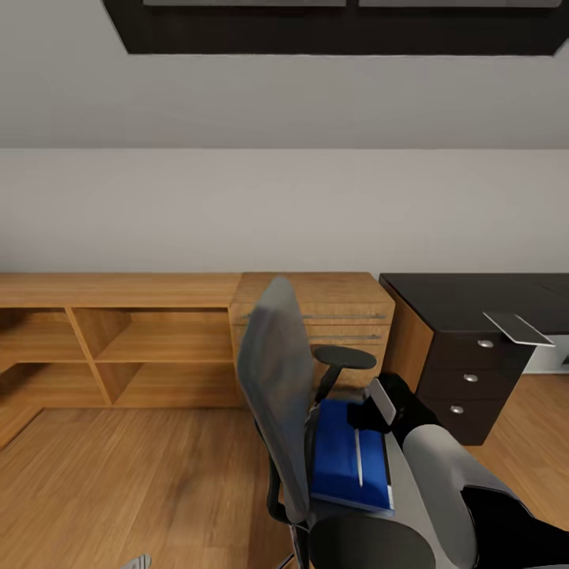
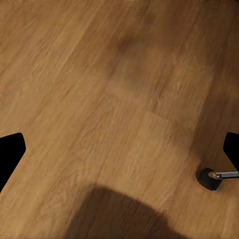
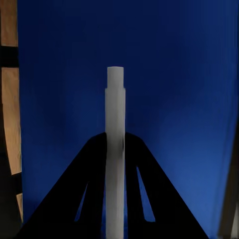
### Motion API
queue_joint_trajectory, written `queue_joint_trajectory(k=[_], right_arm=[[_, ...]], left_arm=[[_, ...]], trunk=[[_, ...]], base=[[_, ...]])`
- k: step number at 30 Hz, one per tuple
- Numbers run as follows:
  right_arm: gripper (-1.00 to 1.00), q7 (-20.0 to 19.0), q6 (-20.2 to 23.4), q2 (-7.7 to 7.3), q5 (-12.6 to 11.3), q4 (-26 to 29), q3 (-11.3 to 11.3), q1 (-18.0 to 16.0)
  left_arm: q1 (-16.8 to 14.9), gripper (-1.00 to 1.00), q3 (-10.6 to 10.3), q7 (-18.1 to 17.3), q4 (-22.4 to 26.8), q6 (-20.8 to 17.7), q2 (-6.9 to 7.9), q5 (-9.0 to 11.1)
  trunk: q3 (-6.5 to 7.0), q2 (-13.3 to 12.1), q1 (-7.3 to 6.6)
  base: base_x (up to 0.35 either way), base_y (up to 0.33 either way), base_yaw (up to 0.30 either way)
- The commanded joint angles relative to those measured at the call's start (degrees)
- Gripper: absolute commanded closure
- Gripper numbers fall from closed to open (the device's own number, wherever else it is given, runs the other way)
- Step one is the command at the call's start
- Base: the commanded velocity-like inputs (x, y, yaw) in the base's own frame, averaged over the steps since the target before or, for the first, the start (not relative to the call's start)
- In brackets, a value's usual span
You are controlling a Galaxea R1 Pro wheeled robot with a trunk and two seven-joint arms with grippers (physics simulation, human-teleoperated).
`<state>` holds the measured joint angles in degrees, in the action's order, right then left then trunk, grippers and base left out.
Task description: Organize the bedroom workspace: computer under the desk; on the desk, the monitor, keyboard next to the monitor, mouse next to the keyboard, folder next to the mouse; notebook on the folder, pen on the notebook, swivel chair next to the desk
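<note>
Your right gripper (image 3: 115,149) is clamped on the pen (image 3: 115,144) over the blue stack (image 1: 348,454) on the swivel chair (image 1: 276,395); left gripper (image 2: 119,149) spread wide above the floor (image 2: 99,74).

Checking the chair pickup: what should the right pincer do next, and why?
Probably test a small lift of the white pen. The right pincer has its fingers converging at the pen, which lies on the blue folder on the swivel chair seat; whether it is clamped is unclear.
</note>
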<state>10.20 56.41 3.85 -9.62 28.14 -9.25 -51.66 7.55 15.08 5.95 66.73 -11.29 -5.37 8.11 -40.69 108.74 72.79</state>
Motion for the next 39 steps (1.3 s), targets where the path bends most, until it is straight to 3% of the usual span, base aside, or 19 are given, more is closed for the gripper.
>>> queue_joint_trajectory(k=[1, 9, 19, 39], right_arm=[[1.0, 0.4, 0.1, 0.07, -0.7, 0.1, -0.3, 0.0], [1.0, 0.6, -3.2, 0.59, -0.8, 0.1, -0.3, 0.0], [1.0, 0.5, -3.7, 1.22, -0.8, -0.1, -0.4, 0.0], [1.0, 0.5, -4.9, 1.34, -0.8, -0.2, -0.4, 0.1]], left_arm=[[0.0, -1.0, 0.0, 0.2, 0.1, -0.3, -0.02, 0.6], [0.0, -1.0, 0.0, 0.2, -0.8, -0.2, 0.0, 0.6], [0.0, -1.0, 0.0, 0.1, -0.8, -0.2, 0.06, 0.7], [0.0, -1.0, 0.2, 0.1, -1.5, -0.1, 0.09, 0.7]], trunk=[[0.14, -0.4, -0.23], [1.57, -3.6, -1.99], [3.37, -7.6, -4.18], [3.37, -7.6, -4.18]], base=[[0.0, 0.0, 0.0], [0.0, 0.0, 0.0], [0.0, 0.0, 0.0], [0.057, 0.0, 0.0]])
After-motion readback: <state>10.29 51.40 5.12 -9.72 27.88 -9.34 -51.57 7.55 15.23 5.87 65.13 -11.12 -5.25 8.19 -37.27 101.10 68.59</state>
